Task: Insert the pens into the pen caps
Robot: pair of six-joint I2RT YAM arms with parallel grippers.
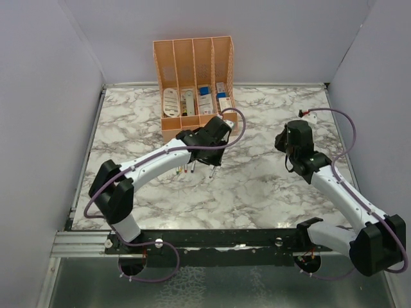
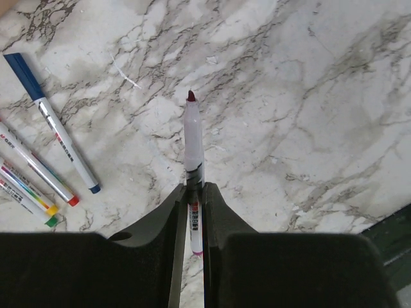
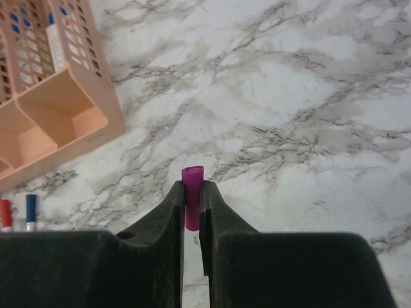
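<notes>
Left side: grips one pen [image 2: 194, 138] in the left tool [image 2: 194, 189], closed narrow on the barrel at its dark printed band. Points away from the wrist camera, with the dark red tip [image 2: 191, 96] bare and foremost and a magenta end showing between the fingers [image 2: 215, 212] behind the grip. Positioned over the marble tabletop [image 2: 308, 96]; contact with it not determinable.

Right side: clamps a magenta cap [image 3: 192, 176] in the right tool [image 3: 191, 192], closed narrow on its sides, with the upper part of the cap protruding beyond the fingertips. Located right of the tabletop centre in the top view, well apart from the left tool.

On the tabletop, left of the held pen in the left wrist view: four more pens [image 2: 38, 167], lying side by side and roughly parallel. Near ends coloured blue, red, yellow and green. Fitted with a blue cap [image 2: 24, 74] at the far end of the outermost one; far ends of the other three cut off by the frame edge.

In the top view: found beneath the left forearm, just in front of the peach organizer [image 1: 192, 64].
</notes>
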